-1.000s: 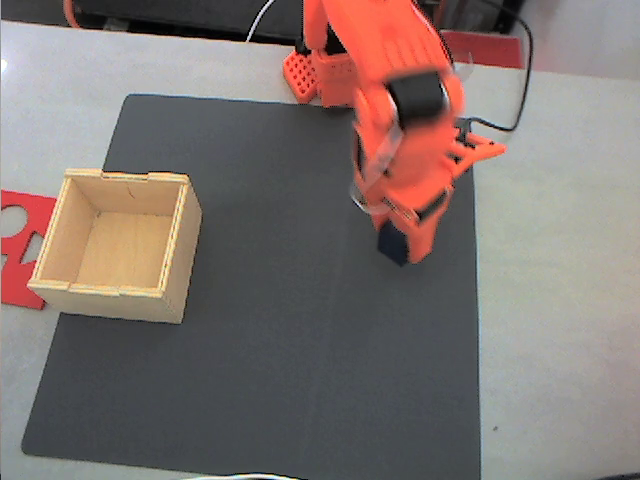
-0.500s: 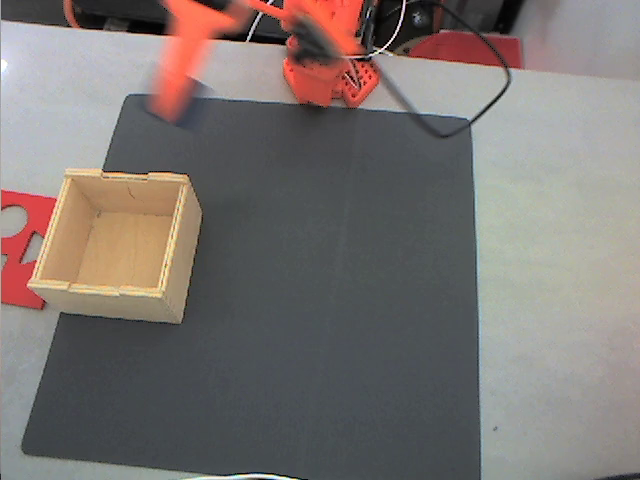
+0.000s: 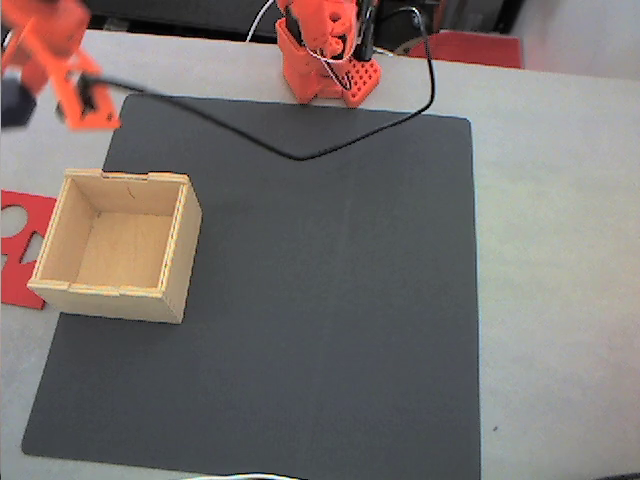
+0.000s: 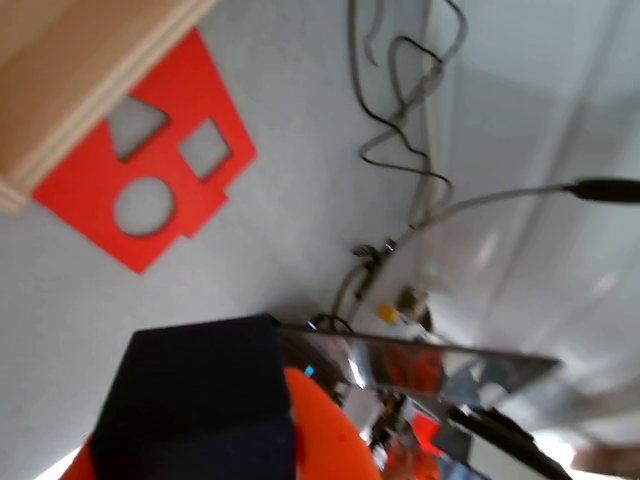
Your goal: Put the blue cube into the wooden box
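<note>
The arm [image 3: 55, 60] reaches far left in the fixed view, fingers [image 4: 320, 430] clamped.

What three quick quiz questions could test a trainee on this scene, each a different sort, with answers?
1. True or false: the wooden box already holds the blue cube.
2. Multiple choice: in the fixed view, the gripper is A) above the box's middle, B) toward the top left corner, beyond the box, C) at the mat's right edge.
3. Fill in: the red sheet has a triangle, a square and a ___ cut out.

Key: 1 false, the gripper holds it; 2 B; 3 circle.
</note>
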Robot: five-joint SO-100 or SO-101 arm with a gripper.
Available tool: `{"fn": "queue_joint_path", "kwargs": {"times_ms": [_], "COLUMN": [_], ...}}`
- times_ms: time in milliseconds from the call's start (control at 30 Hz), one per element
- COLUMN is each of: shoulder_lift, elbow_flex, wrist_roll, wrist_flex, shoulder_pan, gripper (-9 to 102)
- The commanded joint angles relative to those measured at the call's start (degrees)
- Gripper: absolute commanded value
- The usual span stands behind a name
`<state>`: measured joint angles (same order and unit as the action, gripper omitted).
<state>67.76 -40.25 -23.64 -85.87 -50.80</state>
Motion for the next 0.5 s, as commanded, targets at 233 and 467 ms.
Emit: {"fn": "queue_joint_path", "kwargs": {"times_ms": [233, 467], "shoulder_lift": [-15.29, -13.27], "elbow_flex": [27.07, 21.62], "wrist_roll": [-4.92, -4.92], "wrist_flex": [-17.67, -17.67], "shoulder_pan": [13.97, 17.05], "gripper": [0, 0]}}
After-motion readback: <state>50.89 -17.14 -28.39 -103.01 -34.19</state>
